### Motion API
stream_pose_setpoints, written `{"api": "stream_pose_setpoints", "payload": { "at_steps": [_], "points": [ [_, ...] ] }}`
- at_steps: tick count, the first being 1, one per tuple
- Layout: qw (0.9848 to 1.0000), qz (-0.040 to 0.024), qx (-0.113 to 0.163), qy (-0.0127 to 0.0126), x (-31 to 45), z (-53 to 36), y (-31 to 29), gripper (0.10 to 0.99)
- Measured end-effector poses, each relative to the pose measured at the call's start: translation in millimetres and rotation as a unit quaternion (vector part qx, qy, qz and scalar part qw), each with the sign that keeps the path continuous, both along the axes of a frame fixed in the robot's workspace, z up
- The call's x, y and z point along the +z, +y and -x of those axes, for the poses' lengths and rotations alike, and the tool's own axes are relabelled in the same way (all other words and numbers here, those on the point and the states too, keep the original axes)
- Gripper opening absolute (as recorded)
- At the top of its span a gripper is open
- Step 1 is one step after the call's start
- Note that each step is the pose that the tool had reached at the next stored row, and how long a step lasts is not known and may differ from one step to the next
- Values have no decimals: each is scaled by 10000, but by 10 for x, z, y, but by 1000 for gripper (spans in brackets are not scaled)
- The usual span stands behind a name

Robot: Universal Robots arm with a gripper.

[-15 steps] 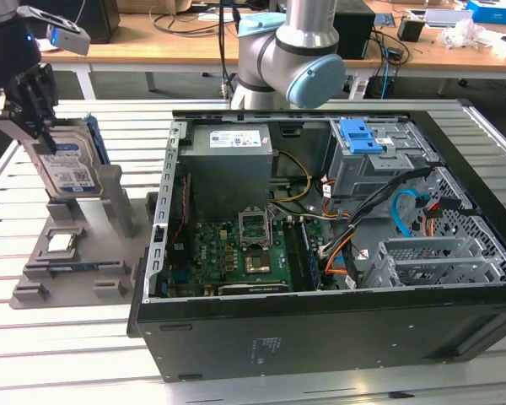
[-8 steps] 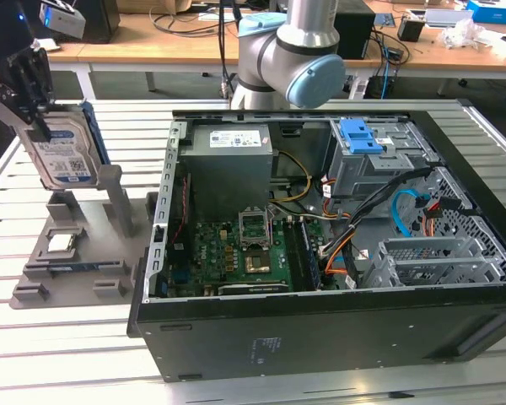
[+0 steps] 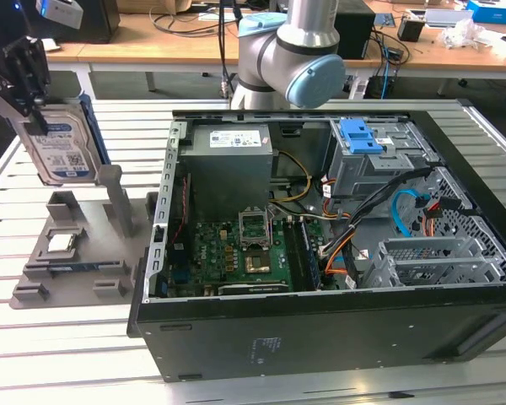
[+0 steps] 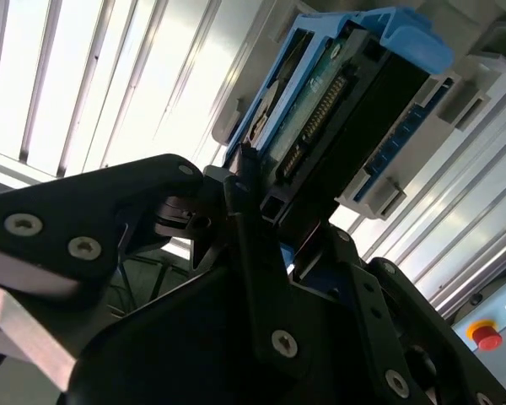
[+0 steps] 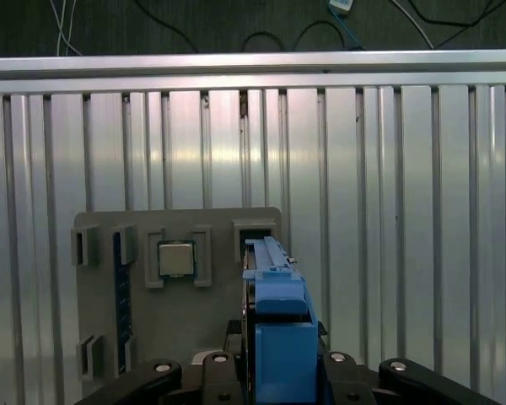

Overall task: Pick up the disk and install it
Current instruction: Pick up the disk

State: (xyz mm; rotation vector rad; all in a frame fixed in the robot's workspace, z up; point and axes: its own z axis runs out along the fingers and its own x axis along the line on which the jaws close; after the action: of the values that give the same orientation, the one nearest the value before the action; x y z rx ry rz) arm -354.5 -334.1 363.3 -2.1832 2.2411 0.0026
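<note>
Gripper (image 3: 32, 111) pinching the disk (image 3: 63, 148) by one end. The disk hangs on edge over the grey holder (image 5: 185, 329) at the exterior view's left (edge-on likely suits the holder's slot), processor chip (image 5: 176, 258) alongside, well apart from the open computer case (image 3: 236, 337).

One disk (image 3: 63, 152), one processor chip (image 3: 61, 243), one grey fixture plate (image 3: 91, 250) and one computer case (image 3: 320, 337).
</note>
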Motion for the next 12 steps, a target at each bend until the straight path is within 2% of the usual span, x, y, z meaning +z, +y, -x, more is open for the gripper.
{"api": "stream_pose_setpoints", "payload": {
  "at_steps": [3, 12],
  "points": [
    [10000, 0, 0, 0, 35, 0, 2, 365],
    [10000, 0, 0, 0, 210, 0, 8, 365]
  ]
}}
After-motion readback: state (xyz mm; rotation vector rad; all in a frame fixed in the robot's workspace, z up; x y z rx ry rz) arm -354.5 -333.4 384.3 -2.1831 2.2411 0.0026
